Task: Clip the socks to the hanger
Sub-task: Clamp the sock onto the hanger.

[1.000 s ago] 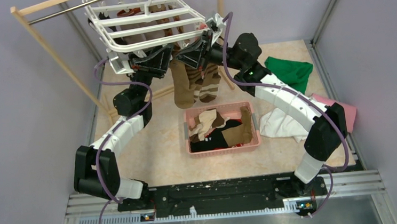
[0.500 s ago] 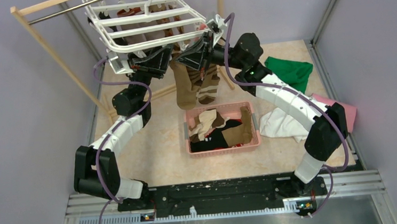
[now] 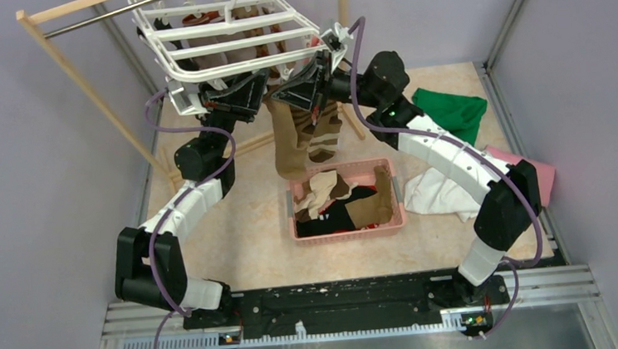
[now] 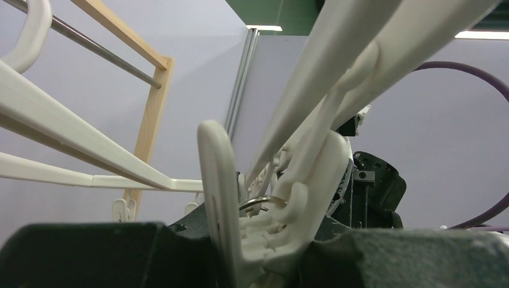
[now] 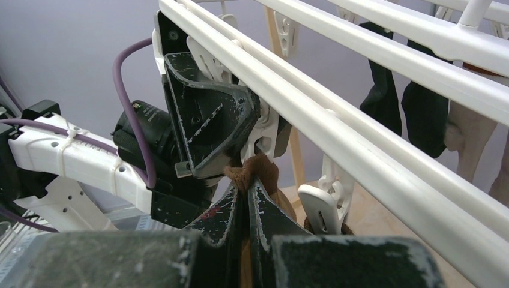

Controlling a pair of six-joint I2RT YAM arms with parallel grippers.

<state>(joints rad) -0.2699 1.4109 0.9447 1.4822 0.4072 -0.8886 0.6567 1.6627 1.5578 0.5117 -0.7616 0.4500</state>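
The white grid hanger [image 3: 228, 31] hangs at the back from a wooden rack. My left gripper [image 3: 259, 88] is under its front edge. In the left wrist view it [image 4: 264, 240] is shut on a white clip [image 4: 282, 198], squeezing it. My right gripper [image 3: 305, 81] is shut on the top of a plain brown sock [image 3: 291, 142], which dangles below. In the right wrist view my right gripper [image 5: 248, 192] holds the sock's cuff [image 5: 259, 171] right against the left gripper's fingers [image 5: 210, 120]. A striped sock [image 3: 328, 135] hangs clipped beside it. Black socks [image 5: 420, 114] hang farther back.
A pink basket [image 3: 348, 231] holding several loose socks sits below the hanger. Green [image 3: 450, 109], white [image 3: 436, 194] and pink [image 3: 543, 177] cloths lie at the right. The wooden rack's post [image 3: 86, 88] slants at the left. Another clip, holding the striped sock, dangles right of my right fingers.
The brown sock has shifted slightly and now hangs a little lower over the basket. Both arms have barely moved.
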